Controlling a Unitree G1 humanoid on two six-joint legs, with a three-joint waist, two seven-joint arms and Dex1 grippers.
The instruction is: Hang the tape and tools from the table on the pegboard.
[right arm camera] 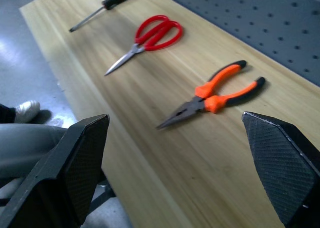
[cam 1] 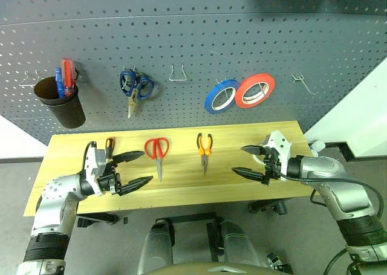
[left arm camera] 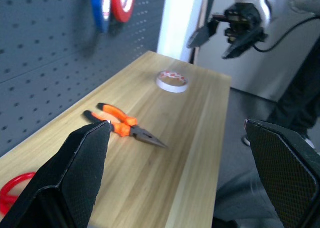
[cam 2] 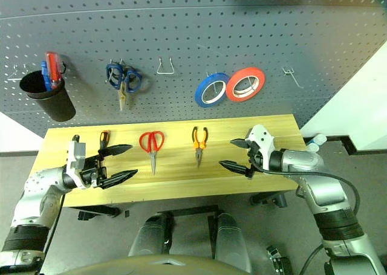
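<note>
**Worktop items ready for pickup: handling notes**

We find both grippers hovering above the front edge of the worktop [cam 1: 181,184], each with its jaws spread wide and clamped on nothing. The left gripper [cam 1: 134,170] stands near the left end, the right gripper [cam 1: 250,161] near the right end.

Four items lie on the worktop. The screwdriver [cam 1: 109,145] lies nearest the left end, handle toward the pegboard [cam 1: 193,51]. The red-handled scissors [cam 1: 157,152] lie next, blades pointing at the front edge. The pliers [cam 1: 204,148] lie near the middle, nose toward the front edge. The tape [left arm camera: 171,81] lies flat near the right end, close behind the right gripper.

We judge all four to be light and rigid. The tape is thin and lies flat, so we advise pinching across its wall. We advise taking the scissors and pliers at the pivot, leaving the handle loops free for a hook. The slim screwdriver may roll; we advise gripping its handle.

Bare wire hooks [cam 1: 178,75] stand free on the pegboard.
</note>
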